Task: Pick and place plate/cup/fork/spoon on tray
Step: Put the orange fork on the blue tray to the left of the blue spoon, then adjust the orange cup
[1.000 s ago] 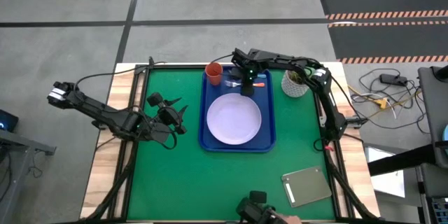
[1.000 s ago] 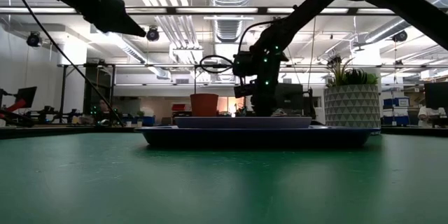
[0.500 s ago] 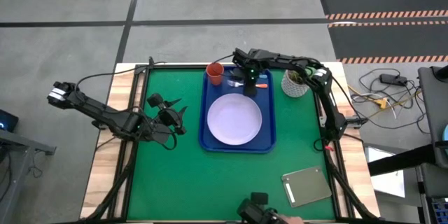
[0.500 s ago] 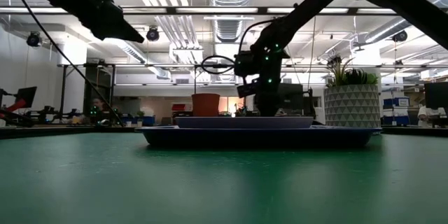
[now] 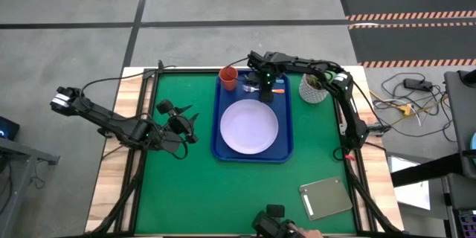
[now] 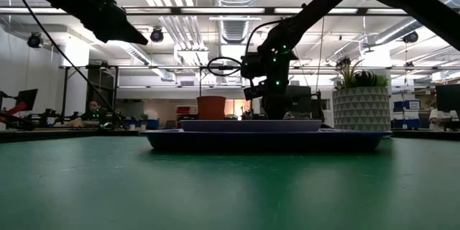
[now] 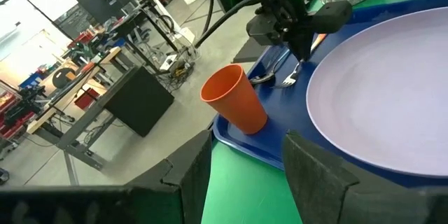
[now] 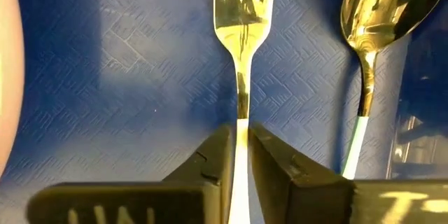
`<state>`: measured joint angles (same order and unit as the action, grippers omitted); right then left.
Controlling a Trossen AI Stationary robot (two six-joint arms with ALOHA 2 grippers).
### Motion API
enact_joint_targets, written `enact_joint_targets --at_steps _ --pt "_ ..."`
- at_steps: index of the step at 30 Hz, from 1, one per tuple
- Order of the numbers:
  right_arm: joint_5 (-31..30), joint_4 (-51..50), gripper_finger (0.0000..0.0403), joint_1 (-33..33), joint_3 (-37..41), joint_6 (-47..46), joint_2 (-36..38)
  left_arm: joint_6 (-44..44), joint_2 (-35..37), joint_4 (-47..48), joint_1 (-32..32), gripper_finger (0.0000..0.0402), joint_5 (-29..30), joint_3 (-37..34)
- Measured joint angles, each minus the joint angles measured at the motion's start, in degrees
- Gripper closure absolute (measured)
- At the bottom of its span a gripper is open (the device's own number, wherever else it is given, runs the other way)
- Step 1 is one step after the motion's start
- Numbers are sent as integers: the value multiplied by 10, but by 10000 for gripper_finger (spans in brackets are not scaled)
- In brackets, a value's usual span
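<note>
Right wrist view: right hand (image 8: 239, 155) closed on fork (image 8: 241, 14) above tray (image 8: 126, 77), beside spoon (image 8: 371, 28); advised releasing low, flat, clear of it; left hand (image 7: 241, 175) idle, open

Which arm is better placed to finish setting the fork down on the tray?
The right. Its gripper is shut on the fork over the tray, beside the spoon. The left gripper hangs over the green mat, off the tray, holding nothing.
</note>
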<state>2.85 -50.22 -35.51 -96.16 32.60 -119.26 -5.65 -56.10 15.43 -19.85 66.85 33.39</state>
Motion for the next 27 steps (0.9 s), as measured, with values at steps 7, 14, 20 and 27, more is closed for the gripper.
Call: enact_joint_targets --at_steps 7,14,20,27 --pt "-1 -4 323 0 0 0 2 0 0 0 0 246 0 1" --pt "-14 -2 317 0 0 0 37 0 0 -1 0 246 0 1" --pt "-7 19 335 0 0 -16 69 0 0 -2 0 246 1 1" --pt "60 102 347 7 0 -42 87 0 0 -2 0 246 1 1"
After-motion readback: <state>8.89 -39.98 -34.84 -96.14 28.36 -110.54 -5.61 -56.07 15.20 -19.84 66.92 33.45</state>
